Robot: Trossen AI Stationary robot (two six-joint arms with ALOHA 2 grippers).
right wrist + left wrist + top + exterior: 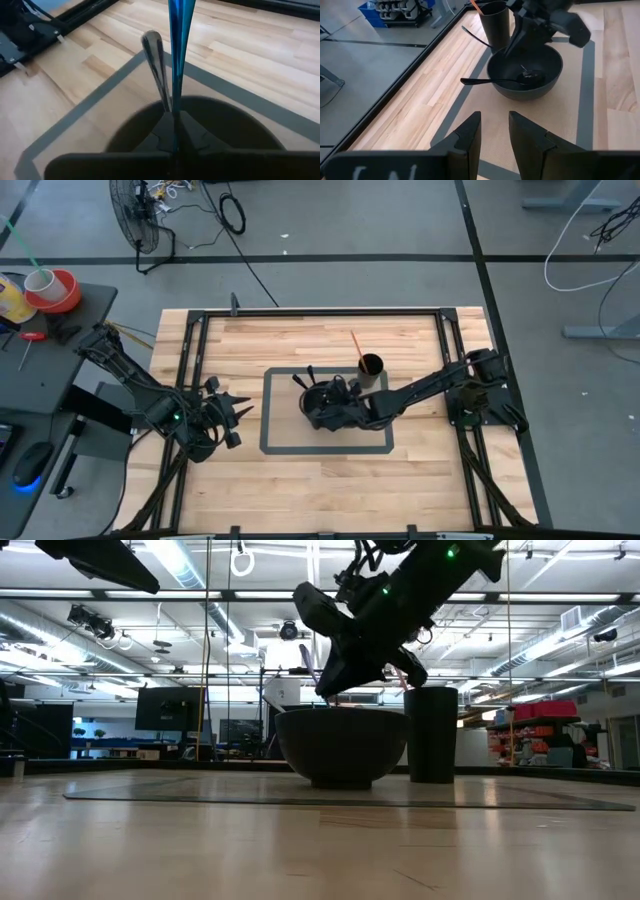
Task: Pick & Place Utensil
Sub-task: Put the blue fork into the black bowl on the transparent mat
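Your right gripper [172, 131] is clenched on a slim blue-handled utensil [179, 45] above the dark round bowl [325, 406], probably lifting it toward the tall dark cup [371, 367], while the left gripper [495, 131] waits open at the table's left.

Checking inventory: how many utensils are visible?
3: an orange one in the cup, a dark one leaning in the bowl, a blue one gripped by the right tool. More may be hidden.

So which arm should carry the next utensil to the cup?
Right. Its gripper is over the bowl, shut on a blue utensil, beside the cup. The left gripper waits open off the mat.
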